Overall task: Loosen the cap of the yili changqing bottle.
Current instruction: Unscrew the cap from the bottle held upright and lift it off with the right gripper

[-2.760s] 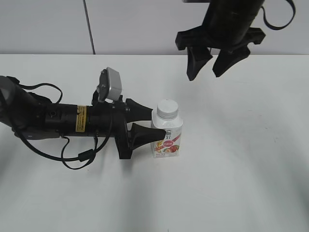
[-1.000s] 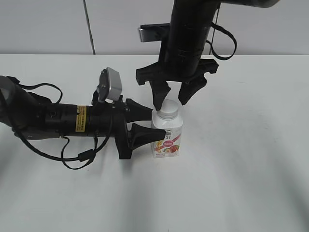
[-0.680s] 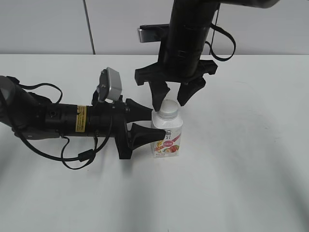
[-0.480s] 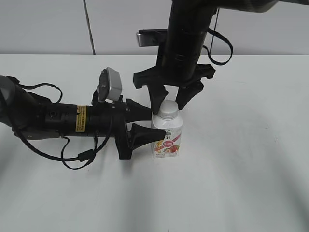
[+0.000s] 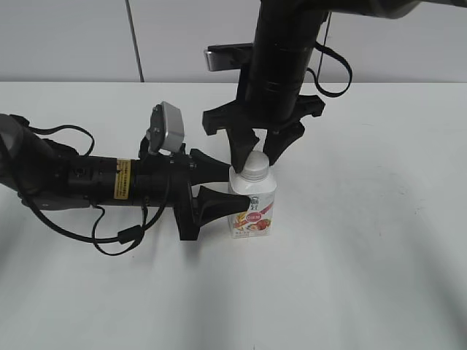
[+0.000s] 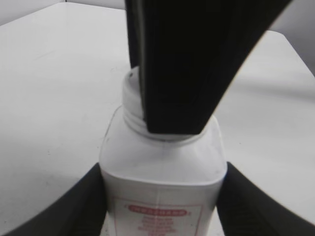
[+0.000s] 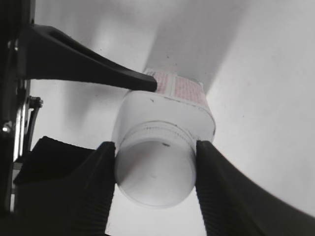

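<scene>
The yili changqing bottle (image 5: 253, 206) stands upright mid-table, white with a red-orange label. My left gripper (image 5: 219, 186) lies along the table from the left and is shut on the bottle's body (image 6: 162, 182), a finger on each side. My right gripper (image 5: 255, 154) comes straight down and is shut on the white ribbed cap (image 5: 255, 167); in the right wrist view both ribbed fingers press the sides of the cap (image 7: 155, 177). In the left wrist view one right finger hides most of the cap (image 6: 131, 96).
The white table (image 5: 365, 240) stretches all round the bottle. The left arm's body and cables (image 5: 87, 182) lie across the table's left half. A grey wall (image 5: 73, 36) stands behind the table's far edge.
My right gripper came down from above right onto the bottle and closed its fingers on the cap. The left gripper and the bottle stayed where they were.
</scene>
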Controlling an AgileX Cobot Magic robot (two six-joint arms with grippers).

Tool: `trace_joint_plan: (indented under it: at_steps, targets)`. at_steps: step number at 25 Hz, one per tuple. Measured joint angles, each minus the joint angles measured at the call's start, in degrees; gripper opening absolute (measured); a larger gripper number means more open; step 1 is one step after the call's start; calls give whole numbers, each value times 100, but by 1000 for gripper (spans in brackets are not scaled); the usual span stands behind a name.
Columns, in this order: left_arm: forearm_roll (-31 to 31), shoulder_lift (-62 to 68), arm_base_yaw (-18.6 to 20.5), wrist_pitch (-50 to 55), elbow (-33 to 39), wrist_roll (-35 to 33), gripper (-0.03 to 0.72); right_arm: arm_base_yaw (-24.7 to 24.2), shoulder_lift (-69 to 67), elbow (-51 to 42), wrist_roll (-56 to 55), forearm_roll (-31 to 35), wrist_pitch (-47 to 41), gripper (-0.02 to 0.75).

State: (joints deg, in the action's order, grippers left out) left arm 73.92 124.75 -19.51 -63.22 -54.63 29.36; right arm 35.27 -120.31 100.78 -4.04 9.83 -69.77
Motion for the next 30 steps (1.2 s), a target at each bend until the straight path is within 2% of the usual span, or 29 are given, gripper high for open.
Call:
trace_joint_plan:
  at_steps: [2, 5, 11, 14, 19, 30]
  targets:
    - [13, 0, 5, 0, -5, 0, 412, 0, 0, 0, 535, 0, 0, 396]
    - [25, 0, 5, 0, -5, 0, 412, 0, 0, 0, 1895, 5, 0, 396]
    - [37, 0, 5, 4, -5, 0, 412, 0, 0, 12, 5738, 17, -17, 392]
    - [42, 0, 5, 4, -5, -5, 412, 0, 0, 17, 6908, 17, -29, 392]
    - [48, 0, 5, 10, -11, -5, 412, 0, 0, 28, 7304, 17, -40, 392]
    - [59, 0, 5, 10, -11, -5, 412, 0, 252, 28, 7350, 68, -40, 389]
